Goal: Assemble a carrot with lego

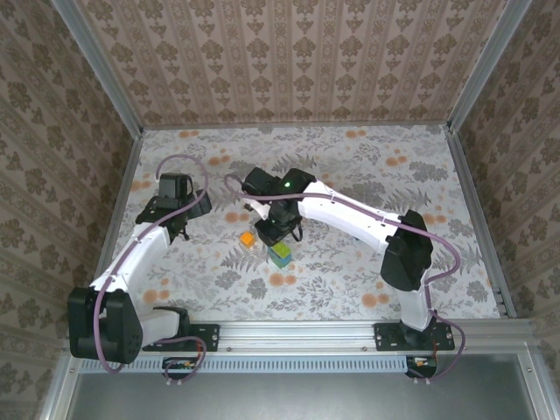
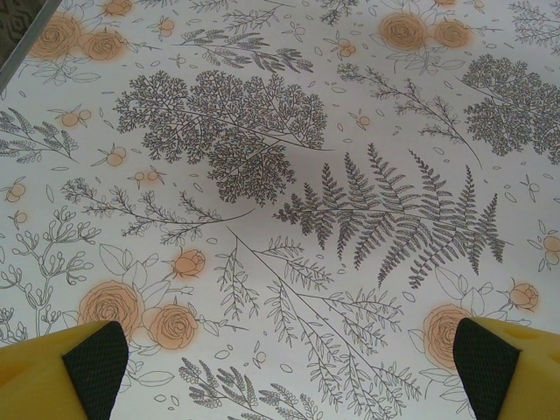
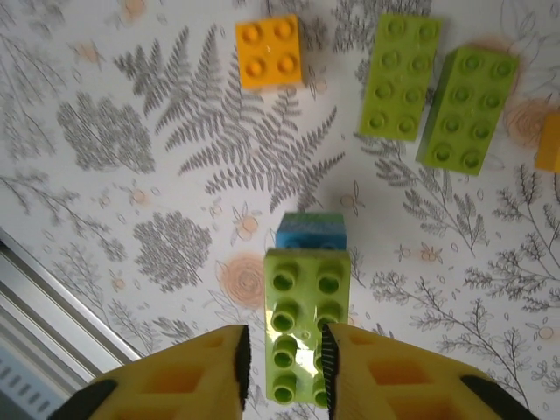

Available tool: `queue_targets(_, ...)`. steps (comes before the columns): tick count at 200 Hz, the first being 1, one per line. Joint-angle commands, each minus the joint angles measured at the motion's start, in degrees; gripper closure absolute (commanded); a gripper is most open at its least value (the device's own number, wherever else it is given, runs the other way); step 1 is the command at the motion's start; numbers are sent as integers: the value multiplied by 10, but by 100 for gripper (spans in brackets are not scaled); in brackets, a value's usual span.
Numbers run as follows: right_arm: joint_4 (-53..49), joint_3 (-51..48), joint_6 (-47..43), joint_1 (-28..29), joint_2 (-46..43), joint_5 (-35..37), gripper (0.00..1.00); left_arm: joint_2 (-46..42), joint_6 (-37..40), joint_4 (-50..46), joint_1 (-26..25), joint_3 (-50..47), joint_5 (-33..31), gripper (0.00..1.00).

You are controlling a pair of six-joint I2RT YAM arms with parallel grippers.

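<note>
The carrot (image 1: 280, 255) is a small stack near the table's middle. In the right wrist view its top is a lime-green brick (image 3: 306, 328) with eight studs, sitting on a blue brick (image 3: 311, 234). My right gripper (image 3: 282, 363) straddles the lime brick's near end, jaws slightly apart. The left pad (image 3: 241, 363) stands clear of the brick and the right pad is at its edge. Loose lego lies beyond: an orange brick (image 3: 268, 51), two lime bricks (image 3: 401, 76) (image 3: 466, 108) and an orange piece (image 3: 549, 144) at the frame edge. My left gripper (image 2: 289, 359) hangs wide open over bare cloth.
The floral tablecloth (image 2: 262, 131) covers the table. A metal rail (image 3: 52, 280) runs along the near edge. In the top view the orange brick (image 1: 248, 238) lies just left of the stack, with my left gripper (image 1: 179, 226) further left.
</note>
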Motion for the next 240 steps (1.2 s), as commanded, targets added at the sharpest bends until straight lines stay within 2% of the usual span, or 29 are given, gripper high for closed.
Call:
queue_targets(1,6,18,-5,2,-23,28,61,6,8,-10,-4,17,-8,1)
queue_targets(29,3,-11,25,-10,-56,141,44,-3,13,-9,-5,12,-12,1)
queue_targets(47,17,-75,59,-40,-82,186,39,-25,20,17,-5,-1,15,1)
queue_targets(74,83,-193,122,-98,-124,209,26,-84,36,107,-7,-54,124,1)
queue_targets(82,113,-226,136,-113,-134,203,17,-105,39,169,-7,-87,164,1)
queue_targets(91,145,-252,149,-130,-137,187,14,-131,31,242,-7,-129,209,1)
queue_targets(110,190,-271,169,-152,-114,170,12,-179,20,403,-13,-227,277,0)
queue_targets(156,234,-220,195,-180,-6,134,13,-241,15,565,-29,-328,338,0)
queue_targets(188,255,-204,212,-201,43,124,16,-268,32,602,-45,-352,347,0)
queue_targets(240,276,-205,217,-214,61,118,20,-268,52,619,-58,-354,367,0)
